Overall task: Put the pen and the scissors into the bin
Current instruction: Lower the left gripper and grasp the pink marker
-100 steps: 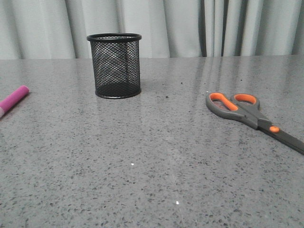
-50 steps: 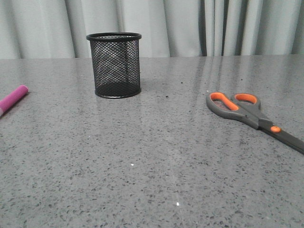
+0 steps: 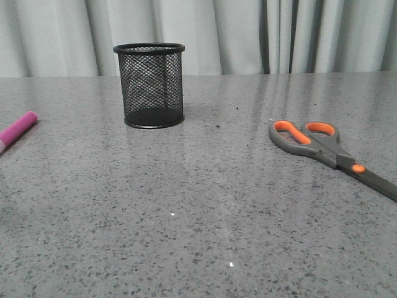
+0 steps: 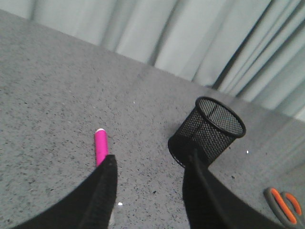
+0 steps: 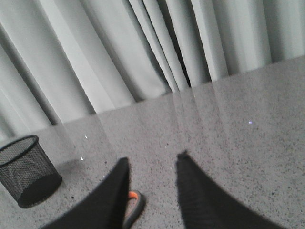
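On table (image 3: 205,205): one pen (image 3: 17,130), one scissors (image 3: 329,152), one bin (image 3: 150,85).

Soft even light, faint glare streaks on table (image 3: 205,186) (curtain reflections), wrist views slightly blurred

Speckled grey table (image 3: 198,211) spanning the foreground; pleated pale curtain (image 3: 248,34) hanging behind its far edge.

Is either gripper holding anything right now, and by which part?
Nothing is held. Left gripper and right gripper are open and empty; pen and scissors lie on the table.
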Available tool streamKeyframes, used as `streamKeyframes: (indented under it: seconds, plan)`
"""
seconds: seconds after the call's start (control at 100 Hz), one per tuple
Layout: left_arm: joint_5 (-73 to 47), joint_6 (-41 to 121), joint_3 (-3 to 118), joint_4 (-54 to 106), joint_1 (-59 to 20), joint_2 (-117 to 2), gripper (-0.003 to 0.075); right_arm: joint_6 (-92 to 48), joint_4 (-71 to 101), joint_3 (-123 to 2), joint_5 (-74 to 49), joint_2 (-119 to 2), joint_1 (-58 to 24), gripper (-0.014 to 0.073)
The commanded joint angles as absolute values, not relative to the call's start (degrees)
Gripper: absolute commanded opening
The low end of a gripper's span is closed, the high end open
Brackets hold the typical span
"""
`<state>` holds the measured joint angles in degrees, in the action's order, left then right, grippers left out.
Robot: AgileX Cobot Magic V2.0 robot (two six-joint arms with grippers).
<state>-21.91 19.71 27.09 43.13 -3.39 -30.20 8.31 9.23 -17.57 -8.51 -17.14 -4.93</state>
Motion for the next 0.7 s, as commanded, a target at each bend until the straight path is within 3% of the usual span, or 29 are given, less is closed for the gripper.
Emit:
streamKeyframes:
  seconds: [0.0,0.24,0.42,0.69]
  plan:
    - [-22.94,20.81,33.62,43.55,-3.42,-37.70,0.0325,8.12,8.41,-23.30,-8.80,-23.09,-4.77,0.0373]
    - [-35.27,13.78,48.57,34.60,-3.42,-53.93,0.0253,7.89,8.41,-29.38,-14.86,-31.94,-4.77,0.0372]
    - [-47.14,3.66,58.74,20.17,-4.54,-65.05,0.0253,7.89,8.41,-30.28,-14.59,-33.15,-5.17,0.0372]
    - [-55.12,-0.87,68.93,10.62,-11.26,-78.68,0.0253,7.89,8.74,-30.28,-14.46,-33.15,-6.68,0.0372]
